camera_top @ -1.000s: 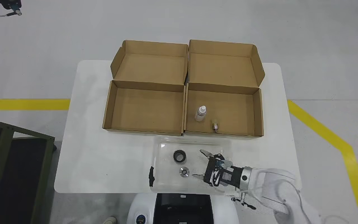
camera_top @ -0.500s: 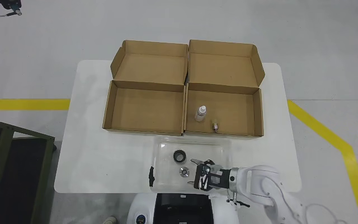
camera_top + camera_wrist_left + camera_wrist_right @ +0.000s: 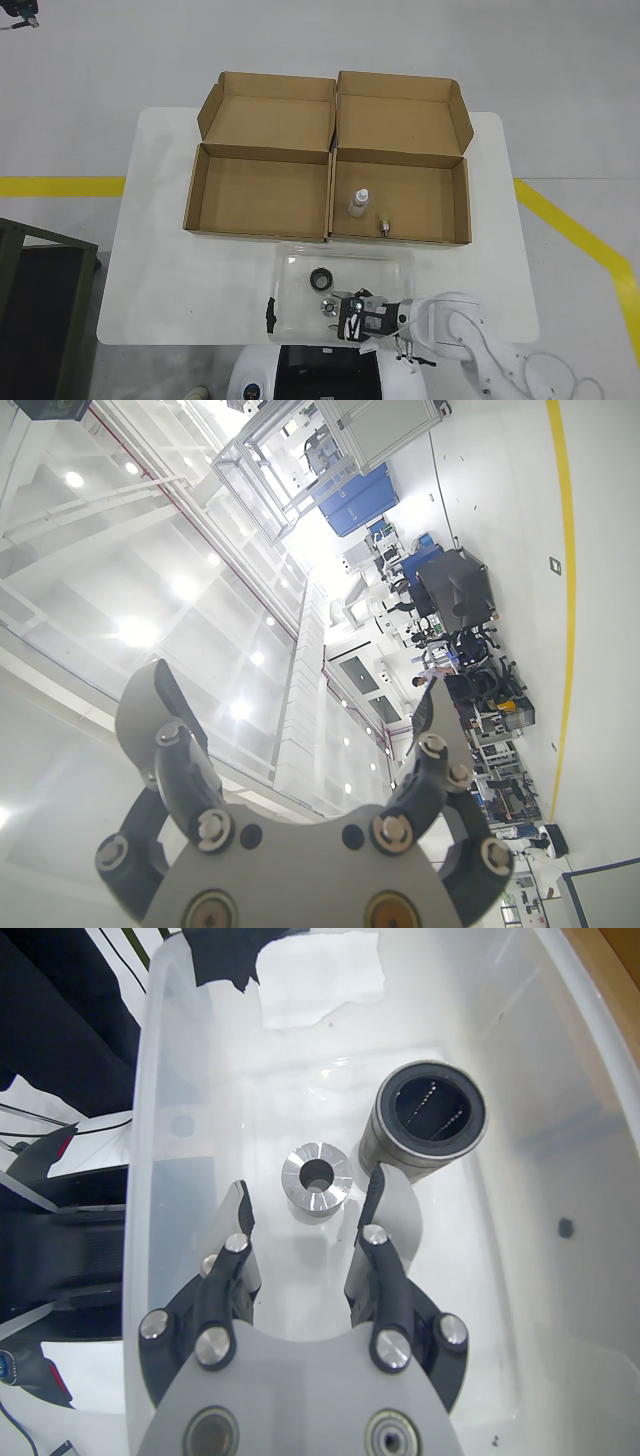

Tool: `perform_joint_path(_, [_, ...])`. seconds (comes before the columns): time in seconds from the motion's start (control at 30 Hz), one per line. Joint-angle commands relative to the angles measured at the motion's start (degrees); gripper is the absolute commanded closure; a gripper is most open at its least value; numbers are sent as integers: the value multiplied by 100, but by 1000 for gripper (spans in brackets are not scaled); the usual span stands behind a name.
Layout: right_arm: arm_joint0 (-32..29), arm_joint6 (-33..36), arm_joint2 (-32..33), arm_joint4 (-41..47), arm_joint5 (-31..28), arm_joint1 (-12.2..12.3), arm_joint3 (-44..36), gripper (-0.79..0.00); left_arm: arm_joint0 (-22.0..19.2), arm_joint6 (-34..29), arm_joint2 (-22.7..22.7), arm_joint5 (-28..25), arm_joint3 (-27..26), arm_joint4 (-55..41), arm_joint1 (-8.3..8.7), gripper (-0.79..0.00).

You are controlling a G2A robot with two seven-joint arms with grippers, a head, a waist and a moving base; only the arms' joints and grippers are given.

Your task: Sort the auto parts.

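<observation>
straddling the steel bushing (image 3: 315,1175), the right claw (image 3: 310,1183) is half open, gripping nothing.

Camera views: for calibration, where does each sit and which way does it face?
Top: above the arms, looking straight down at the table; right gripper over the clear tray.
Left wrist: on that wrist, facing up into the hall; open left gripper shows.
Right wrist: on that wrist, looking down into the tray; its fingers flank the bushing.
Shared: top and right wrist both show bushing and bearing.
</observation>
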Motion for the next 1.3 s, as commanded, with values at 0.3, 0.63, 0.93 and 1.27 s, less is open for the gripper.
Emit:
perform_joint_path(0.3, [308,-122,-317,-141,48,-48,206,-382,0,0,0,0,0,0,0,-785])
perform_joint_path(0.63, [514,-143,-517,-265,132,-84,381,-243,0,0,0,0,0,0,0,-785])
perform_joint_path(0.93, [403,-175,-340,-56,24,-26,203,0,0,0,0,0,0,0,0,-785])
perform_joint_path(1.27, [-8,-196,257,763,-109,114,-510,0,0,0,0,0,0,0,0,-785])
